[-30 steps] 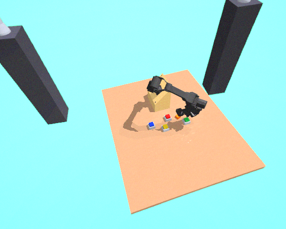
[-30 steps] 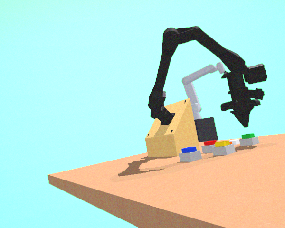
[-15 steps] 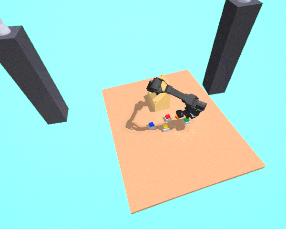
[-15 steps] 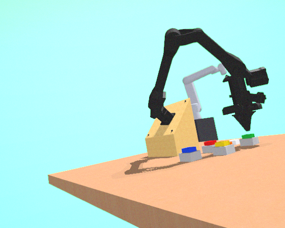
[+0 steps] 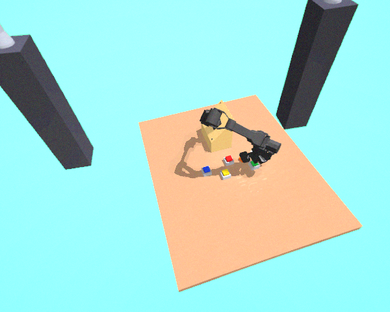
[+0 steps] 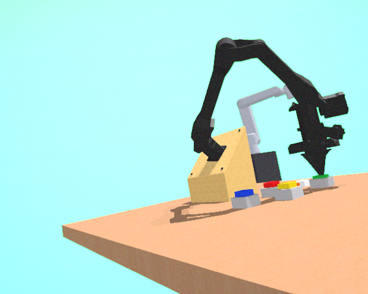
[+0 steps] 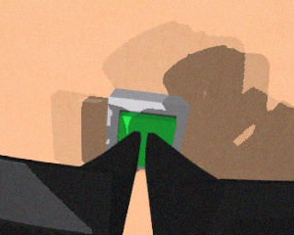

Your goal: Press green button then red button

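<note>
Views: top, high and far above my table; exterior, low at table edge; wrist, close, downward; all share the green button.

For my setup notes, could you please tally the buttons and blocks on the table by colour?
Green button: 1
Red button: 1
Yellow button: 1
Blue button: 1
Orange block: 1, mostly hidden by the gripper
White block: 1
Total: 6, namely 4 buttons and 2 blocks

The peach table carries a tan wedge base at twelve o'clock, blue, yellow, red and green buttons centrally, plus what seems an orange block.
</note>
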{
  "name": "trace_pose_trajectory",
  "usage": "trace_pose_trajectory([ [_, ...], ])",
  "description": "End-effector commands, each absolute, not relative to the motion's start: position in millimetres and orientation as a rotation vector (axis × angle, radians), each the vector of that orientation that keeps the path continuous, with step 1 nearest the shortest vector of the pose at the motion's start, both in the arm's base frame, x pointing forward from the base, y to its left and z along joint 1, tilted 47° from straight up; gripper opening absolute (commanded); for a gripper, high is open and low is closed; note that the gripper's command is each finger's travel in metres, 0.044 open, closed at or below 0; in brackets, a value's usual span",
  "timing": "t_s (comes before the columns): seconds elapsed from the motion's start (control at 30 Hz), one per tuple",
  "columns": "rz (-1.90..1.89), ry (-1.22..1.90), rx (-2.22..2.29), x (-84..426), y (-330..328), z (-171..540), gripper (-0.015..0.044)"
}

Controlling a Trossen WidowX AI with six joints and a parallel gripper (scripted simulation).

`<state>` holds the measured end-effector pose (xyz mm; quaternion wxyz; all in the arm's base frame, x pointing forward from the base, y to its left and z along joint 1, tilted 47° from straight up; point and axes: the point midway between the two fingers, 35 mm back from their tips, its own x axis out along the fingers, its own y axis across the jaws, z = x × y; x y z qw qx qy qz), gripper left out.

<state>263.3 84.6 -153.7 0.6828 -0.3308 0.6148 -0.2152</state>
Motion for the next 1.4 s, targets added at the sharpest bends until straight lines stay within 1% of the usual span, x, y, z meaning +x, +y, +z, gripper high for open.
trace_pose_trajectory([
  [0.0,-0.485,1.385,-0.751,261,81,-154,0.0020],
  [0.43,-0.485,1.385,-0.751,261,81,-154,0.0020],
  [0.57,-0.483,1.385,-0.749,257,104,-133,0.0020],
  [0.73,-0.482,1.385,-0.749,256,108,-129,0.0020],
  [0.87,-0.480,1.387,-0.747,248,148,-91,0.0020],
  [1.03,-0.480,1.387,-0.747,247,150,-89,0.0020],
  [1.13,-0.481,1.387,-0.748,243,139,-74,0.0020],
  [1.37,-0.483,1.390,-0.754,209,80,-19,0.0020],
])
